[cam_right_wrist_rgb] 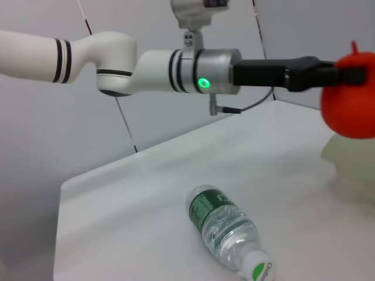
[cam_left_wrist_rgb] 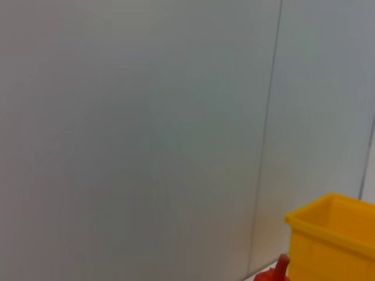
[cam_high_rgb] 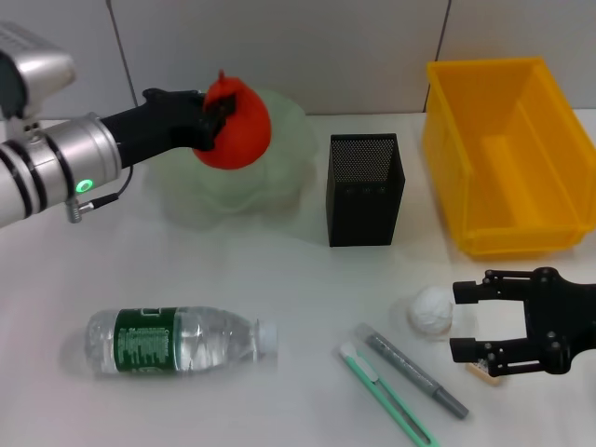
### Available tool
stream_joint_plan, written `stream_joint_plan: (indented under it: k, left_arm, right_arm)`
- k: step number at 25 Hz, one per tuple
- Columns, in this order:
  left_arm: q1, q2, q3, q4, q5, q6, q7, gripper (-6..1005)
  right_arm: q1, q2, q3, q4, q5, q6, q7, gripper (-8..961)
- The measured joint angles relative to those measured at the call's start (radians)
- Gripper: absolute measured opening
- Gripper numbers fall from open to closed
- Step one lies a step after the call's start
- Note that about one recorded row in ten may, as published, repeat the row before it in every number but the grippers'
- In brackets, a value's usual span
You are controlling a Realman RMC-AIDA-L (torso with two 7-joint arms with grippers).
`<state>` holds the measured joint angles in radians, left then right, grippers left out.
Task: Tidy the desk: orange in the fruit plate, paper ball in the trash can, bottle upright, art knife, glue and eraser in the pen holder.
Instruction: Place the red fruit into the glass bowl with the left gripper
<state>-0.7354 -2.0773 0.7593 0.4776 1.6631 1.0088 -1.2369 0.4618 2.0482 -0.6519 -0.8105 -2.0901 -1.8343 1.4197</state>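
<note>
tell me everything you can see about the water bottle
The water bottle is clear plastic with a dark green label around its middle and a white cap. It lies on its side on the white table, near the front on the robot's left, cap pointing toward the pen and knife. Nothing touches it except the table; neither end effector is near.

A white table (cam_high_rgb: 279, 279) fills the foreground, its surface matte and evenly lit with soft, faint shadows. Behind it stands a pale grey panelled wall (cam_left_wrist_rgb: 146, 129), divided by thin dark vertical seams (cam_left_wrist_rgb: 266, 134) meeting the table's far edge.
</note>
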Motion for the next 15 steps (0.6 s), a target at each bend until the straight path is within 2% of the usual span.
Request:
stream_joint_plan:
  k: [3, 9, 15]
  left_arm:
    - [-0.029, -0.002, 0.001, -0.04, -0.016, -0.066, 0.01, 61]
    - [-0.041, -0.002, 0.001, -0.064, -0.024, -0.12, 0.007, 160]
    - [-0.029, 0.001, 0.004, -0.053, -0.035, -0.115, -0.004, 402]
  right_arm:
    - [0.003, 0.002, -0.001, -0.001, 0.0, 0.0, 0.0, 795]
    - [0.009, 0.003, -0.003, -0.001, -0.001, -0.003, 0.004, 795]
    - [0.011, 0.004, -0.003, -0.001, -0.001, 0.001, 0.004, 795]
